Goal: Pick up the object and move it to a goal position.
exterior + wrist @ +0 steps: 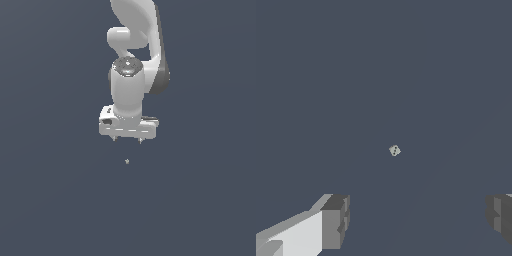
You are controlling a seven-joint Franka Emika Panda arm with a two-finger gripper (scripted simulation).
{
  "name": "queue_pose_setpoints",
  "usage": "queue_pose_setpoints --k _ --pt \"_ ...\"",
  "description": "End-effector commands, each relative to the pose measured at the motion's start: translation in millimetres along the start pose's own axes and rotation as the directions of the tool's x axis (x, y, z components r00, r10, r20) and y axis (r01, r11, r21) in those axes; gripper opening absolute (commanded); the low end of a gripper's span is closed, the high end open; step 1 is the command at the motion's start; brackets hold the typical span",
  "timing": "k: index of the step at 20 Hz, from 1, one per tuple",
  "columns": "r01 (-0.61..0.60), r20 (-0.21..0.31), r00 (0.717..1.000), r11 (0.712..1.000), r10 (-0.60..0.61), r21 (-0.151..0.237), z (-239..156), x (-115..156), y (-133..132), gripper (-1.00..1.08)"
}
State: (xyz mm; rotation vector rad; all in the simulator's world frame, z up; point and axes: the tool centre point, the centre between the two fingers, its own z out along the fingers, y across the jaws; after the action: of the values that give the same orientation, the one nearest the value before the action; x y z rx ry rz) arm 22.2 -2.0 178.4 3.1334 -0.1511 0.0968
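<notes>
Gripper [127,139] hangs above the object [127,161], fingers [336,220] spread wide, holding nothing; centre over the speck before descending; close gently, as it could slip aside.

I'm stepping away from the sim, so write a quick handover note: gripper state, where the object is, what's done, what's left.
Gripper: open, empty, fingers spread wide and pointing down.
Object: a tiny pale speck lying on the dark floor, below the gripper in the exterior view and apart from it; in the wrist view it sits ahead of the gap between the fingers.
Done: nothing grasped.
Left: descend, grasp, lift, carry to goal. No goal marker is visible.
</notes>
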Motion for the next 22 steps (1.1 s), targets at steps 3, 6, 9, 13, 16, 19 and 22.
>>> queue_pose_setpoints --k 3,6,9,13,16,19,22 --pt "-0.077 0.007 0.997 0.997 0.077 0.004 9.0 1.1 -0.6 1.0" --pt "-0.144 0.013 0.989 0.99 0.144 0.005 16.8 2.1 -1.0 1.0" --pt "-0.224 0.02 0.974 0.975 0.224 0.006 26.1 3.1 -1.4 1.0" --pt "-0.338 0.03 0.941 0.941 0.337 0.003 39.8 4.4 -1.8 1.0" --pt "-0.42 0.036 0.907 0.908 0.42 -0.001 50.1 5.3 -2.0 1.0" --pt "-0.499 0.041 0.866 0.867 0.499 -0.006 60.3 6.0 -2.1 1.0" --pt "-0.573 0.044 0.818 0.819 0.573 -0.013 70.4 6.6 -2.1 1.0"
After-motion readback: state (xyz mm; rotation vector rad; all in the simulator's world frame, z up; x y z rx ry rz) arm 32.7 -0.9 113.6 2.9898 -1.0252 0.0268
